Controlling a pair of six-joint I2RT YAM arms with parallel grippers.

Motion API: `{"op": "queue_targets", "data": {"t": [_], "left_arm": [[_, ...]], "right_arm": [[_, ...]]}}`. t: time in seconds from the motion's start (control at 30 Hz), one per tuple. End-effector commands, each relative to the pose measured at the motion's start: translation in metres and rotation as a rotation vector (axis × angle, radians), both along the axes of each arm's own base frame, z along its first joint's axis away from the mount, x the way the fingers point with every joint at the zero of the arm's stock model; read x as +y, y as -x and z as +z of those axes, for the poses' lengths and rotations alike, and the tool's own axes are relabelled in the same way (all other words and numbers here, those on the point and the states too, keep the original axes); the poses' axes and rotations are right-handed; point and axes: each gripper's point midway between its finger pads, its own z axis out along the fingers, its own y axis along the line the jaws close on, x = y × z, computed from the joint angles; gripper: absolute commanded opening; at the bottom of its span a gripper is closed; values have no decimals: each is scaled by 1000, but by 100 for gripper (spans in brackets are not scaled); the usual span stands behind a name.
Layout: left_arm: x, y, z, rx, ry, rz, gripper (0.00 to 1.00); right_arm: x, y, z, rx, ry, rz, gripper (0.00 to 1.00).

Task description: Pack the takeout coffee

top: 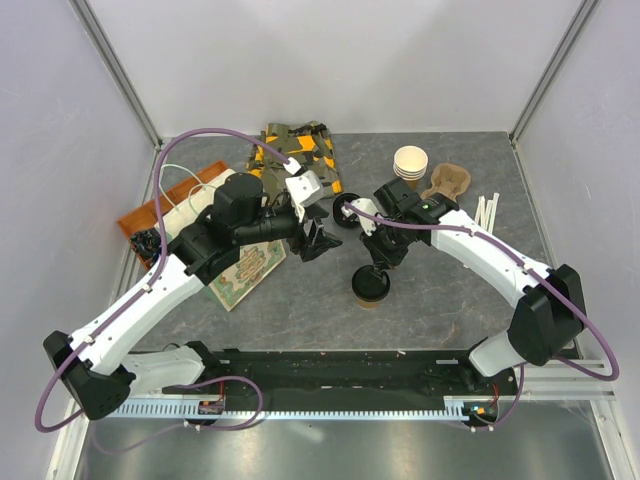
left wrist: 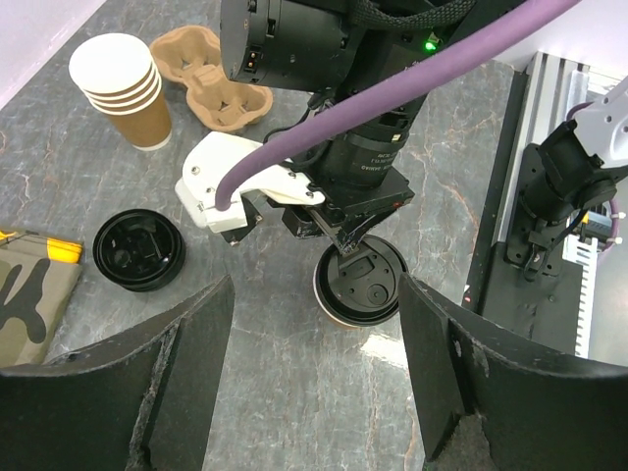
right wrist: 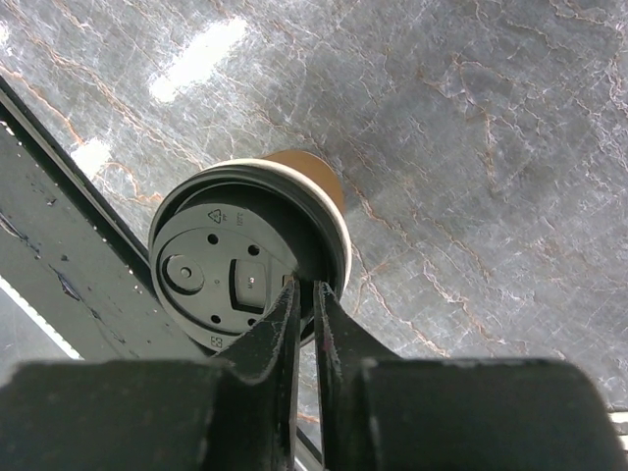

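Your counter [top: 450,300] is grey marbled stone. It is closed in by pale walls [top: 60,150] on the left, far and right sides, with a black rail [top: 330,372] along the near edge. The widest open stretch lies near-centre and near-right, between the rail and the two arms.

At the far side a camouflage-printed paper bag [top: 290,145] lies flat just beyond your left arm. An orange tray [top: 150,212] sits near the left wall, partly under that arm, and a flat green printed sheet [top: 250,270] lies beneath its forearm. Far right you have a moulded brown cup carrier [top: 450,182] just beside a stack of lidless cups [top: 410,160], with pale stirrers [top: 487,210] nearer the right wall.

The takeout coffee [top: 368,292] stands upright at mid-counter, a little right of centre, with bare counter around it on every side. Your right gripper [right wrist: 305,294] reaches down onto it from the far right. Its jaws are almost together, pinched on the rim of the cup's black lid. Your left gripper [top: 318,240] hovers on the cup's far-left side, jaws spread wide and holding nothing. A loose black lid [top: 347,208] lies on the counter farther back, between the two grippers.
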Motion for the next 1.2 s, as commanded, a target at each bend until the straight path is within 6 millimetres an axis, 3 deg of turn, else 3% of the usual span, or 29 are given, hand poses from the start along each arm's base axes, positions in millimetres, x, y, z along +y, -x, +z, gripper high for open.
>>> {"op": "queue_targets", "data": {"t": [0.0, 0.33, 0.5, 0.7, 0.87, 0.93, 1.03, 1.17], "left_arm": [[-2, -3, 8, -9, 22, 6, 75], [-3, -3, 5, 4, 17, 4, 75], [-6, 2, 3, 34, 23, -16, 75], [-11, 19, 0, 82, 32, -105, 76], [-23, 50, -7, 175, 20, -261, 72], [-29, 66, -11, 283, 31, -314, 68], [-42, 89, -30, 493, 26, -387, 54], [-61, 96, -47, 653, 36, -399, 39]], "right_arm": [[5, 0, 2, -7, -16, 21, 20], [6, 0, 3, -8, -15, 25, 31], [7, -3, 21, -37, -35, 24, 42], [4, -14, 64, -151, -83, -7, 55], [-11, -22, 83, -106, -212, -94, 51], [-13, -16, 90, -38, -323, -109, 45], [-8, -2, 93, 101, -465, -130, 35], [-2, 20, 85, 297, -613, -184, 27]]}}
